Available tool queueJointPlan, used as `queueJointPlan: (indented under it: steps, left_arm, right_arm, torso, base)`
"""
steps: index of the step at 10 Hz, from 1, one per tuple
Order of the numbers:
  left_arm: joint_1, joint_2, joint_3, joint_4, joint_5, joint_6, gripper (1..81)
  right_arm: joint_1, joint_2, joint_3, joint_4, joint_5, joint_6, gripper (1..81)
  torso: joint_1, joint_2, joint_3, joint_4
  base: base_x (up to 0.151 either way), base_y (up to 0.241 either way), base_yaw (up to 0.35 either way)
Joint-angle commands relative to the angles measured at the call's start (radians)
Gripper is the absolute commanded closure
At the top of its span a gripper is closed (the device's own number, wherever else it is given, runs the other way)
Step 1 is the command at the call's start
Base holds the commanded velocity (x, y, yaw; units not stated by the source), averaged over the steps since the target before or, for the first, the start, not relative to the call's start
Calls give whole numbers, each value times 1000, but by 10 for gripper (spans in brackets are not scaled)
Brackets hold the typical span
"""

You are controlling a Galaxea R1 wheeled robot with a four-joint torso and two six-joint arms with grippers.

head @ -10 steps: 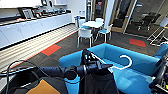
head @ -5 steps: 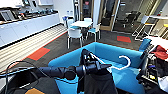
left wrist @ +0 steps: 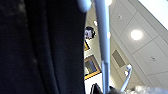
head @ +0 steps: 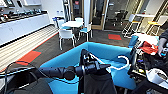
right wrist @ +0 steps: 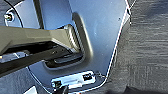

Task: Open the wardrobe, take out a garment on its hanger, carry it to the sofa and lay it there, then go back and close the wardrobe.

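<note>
My left arm reaches in from the left, and the left gripper [head: 101, 67] is shut on the white hanger [head: 119, 65], whose curved hook points right. The black garment [head: 100, 83] hangs limp from it below the gripper, in front of the blue sofa [head: 107, 51], which lies just beyond with its angular back. Seen from the left wrist, the garment [left wrist: 40, 50] is a dark mass beside the hanger's white bar [left wrist: 103, 40], against the ceiling. The right wrist view takes in my own grey base shell [right wrist: 100, 30] and dark carpet [right wrist: 147, 50].
A white table [head: 72, 23] with white-and-blue chairs [head: 66, 33] stands behind the sofa. A long white counter [head: 22, 25] runs along the left wall. On the right are a person's hand [head: 162, 48], an orange-red cloth [head: 150, 47] and dark equipment [head: 140, 65].
The whole head view has shifted left and the sofa looks about the same size, so the camera has mainly turned right. The left gripper still holds the hanger with the garment.
</note>
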Motion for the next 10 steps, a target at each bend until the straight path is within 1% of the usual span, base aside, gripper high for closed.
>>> queueJointPlan:
  steps: [1, 3, 5, 10]
  left_arm:
    - [-150, 5, 36, 34, -17, 16, 811]
    - [-150, 6, 37, 37, -15, 16, 811]
    - [-149, 2, 41, 38, 3, 19, 811]
    - [-144, -2, 39, 49, 5, 18, 811]
  right_arm:
    - [4, 2, 5, 0, -69, -3, 10]
    - [6, 5, 6, 0, -69, -3, 10]
    - [9, 7, 8, -1, -69, -4, 10]
    - [12, 7, 8, -3, -69, -4, 10]
  torso:
    - [0, 0, 0, 0]
    - [0, 0, 0, 0]
    - [0, 0, 0, 0]
    - [0, 0, 0, 0]
  base:
    - [0, 0, -227]
    - [0, 0, -114]
    - [0, 0, 0]
    - [0, 0, 0]
